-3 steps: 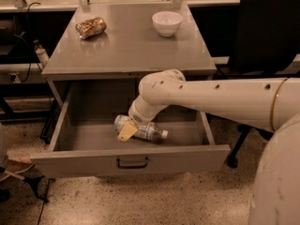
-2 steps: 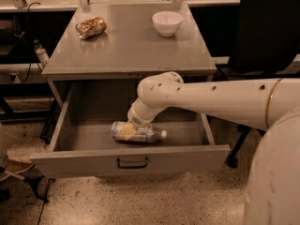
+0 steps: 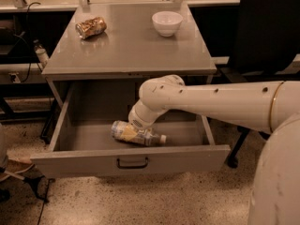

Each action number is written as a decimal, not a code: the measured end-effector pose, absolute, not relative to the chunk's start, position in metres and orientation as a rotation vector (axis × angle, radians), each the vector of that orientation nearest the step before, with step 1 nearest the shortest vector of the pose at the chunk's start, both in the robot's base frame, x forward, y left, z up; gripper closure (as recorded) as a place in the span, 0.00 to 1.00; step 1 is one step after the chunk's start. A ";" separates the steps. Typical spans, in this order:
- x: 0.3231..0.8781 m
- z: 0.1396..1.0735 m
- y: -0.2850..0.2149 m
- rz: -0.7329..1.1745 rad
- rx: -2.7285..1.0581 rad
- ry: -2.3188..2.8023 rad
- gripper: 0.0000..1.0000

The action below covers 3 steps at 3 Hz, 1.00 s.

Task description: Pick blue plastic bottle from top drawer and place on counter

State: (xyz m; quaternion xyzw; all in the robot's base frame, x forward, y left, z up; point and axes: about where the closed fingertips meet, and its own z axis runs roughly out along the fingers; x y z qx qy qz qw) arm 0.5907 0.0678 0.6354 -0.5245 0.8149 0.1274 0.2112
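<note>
Slick plastic: the blue plastic bottle (image 3: 146, 137) is at the gripper (image 3: 136, 124), lower centre; whether it is grasped cannot be told.

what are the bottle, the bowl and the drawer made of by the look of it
The blue plastic bottle, at the gripper in the top drawer: likely thin clear plastic, with a pale label and white cap. The white bowl: smooth with a soft shine, glazed ceramic or plastic. The drawer: flat matte grey panels with thin edges, probably painted sheet metal.
</note>
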 end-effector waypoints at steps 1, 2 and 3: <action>0.599 0.685 0.052 0.371 -1.418 2.180 1.00; 0.612 0.756 0.011 0.312 -1.417 2.044 1.00; 0.611 0.753 0.013 0.317 -1.415 2.051 1.00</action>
